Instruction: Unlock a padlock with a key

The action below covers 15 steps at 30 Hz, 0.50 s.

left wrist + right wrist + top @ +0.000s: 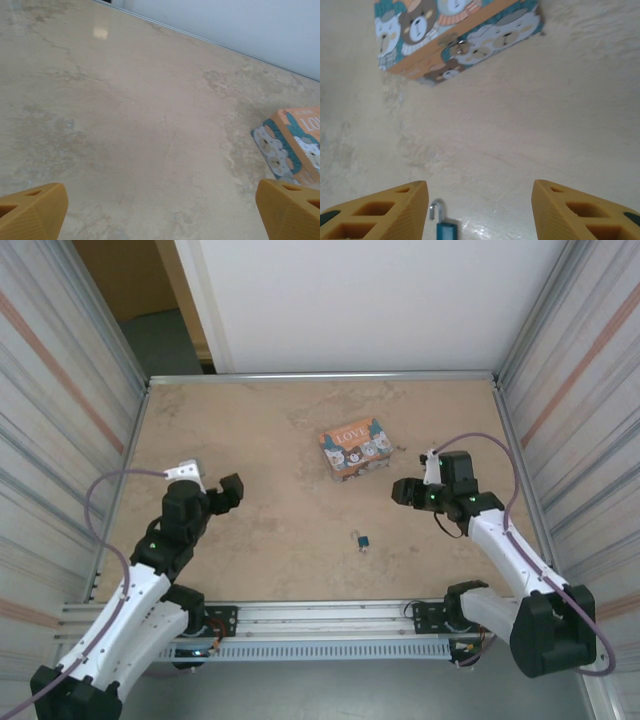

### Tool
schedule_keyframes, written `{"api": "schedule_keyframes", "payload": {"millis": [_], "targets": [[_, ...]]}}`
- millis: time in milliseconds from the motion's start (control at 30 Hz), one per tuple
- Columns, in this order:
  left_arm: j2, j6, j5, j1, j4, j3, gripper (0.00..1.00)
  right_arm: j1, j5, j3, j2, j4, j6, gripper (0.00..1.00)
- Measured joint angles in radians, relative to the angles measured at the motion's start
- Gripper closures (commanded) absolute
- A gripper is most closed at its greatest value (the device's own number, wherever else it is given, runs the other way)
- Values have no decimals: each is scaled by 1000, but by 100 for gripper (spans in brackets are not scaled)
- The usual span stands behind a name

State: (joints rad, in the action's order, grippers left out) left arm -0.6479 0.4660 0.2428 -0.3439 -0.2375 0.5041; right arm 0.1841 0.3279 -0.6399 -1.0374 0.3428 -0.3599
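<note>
**Both pincers released, padlock lying alone by the near edge**

The padlock (361, 540) lies flat on the desk (260, 440), close to the near edge and a little right of its middle. Its dark blue-teal body is well apart from both arms, and nothing touches it. A small pale glint sits just beside it in the top view, too small to identify. In the right wrist view the padlock (445, 231) sits at the bottom of the picture, with its thin silvery shackle rising from the body. It lies in the gap between the two yellow fingers (390, 215), nearer to one of them than the other. Whether the shackle is latched cannot be told.

The left gripper (226, 492) hangs over the left half of the desk, about midway between the near and far edges. Its jaws are spread wide and hold nothing. In its own wrist view the left gripper (160, 215) has bare desk between its fingertips.

The right gripper (402, 491) hovers toward the right edge, also released and empty, and the right gripper (479, 200) shows a broad gap.

The orange box (354, 447) with cartoon animals rests right of the desk's centre, nearer the far edge than the padlock is. It appears as the box (295, 145) and the box (455, 35) in the wrist views.
</note>
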Motion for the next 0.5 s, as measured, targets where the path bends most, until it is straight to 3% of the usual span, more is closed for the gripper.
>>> {"api": "schedule_keyframes", "payload": {"millis": [333,500], "targets": [[45,-30,128,52,-29,1,1,-127,-62,65,118,-60,-16,2],[58,-50,153,95,-32,1,1,-182,-85,95,126,-114,-29,1]]}}
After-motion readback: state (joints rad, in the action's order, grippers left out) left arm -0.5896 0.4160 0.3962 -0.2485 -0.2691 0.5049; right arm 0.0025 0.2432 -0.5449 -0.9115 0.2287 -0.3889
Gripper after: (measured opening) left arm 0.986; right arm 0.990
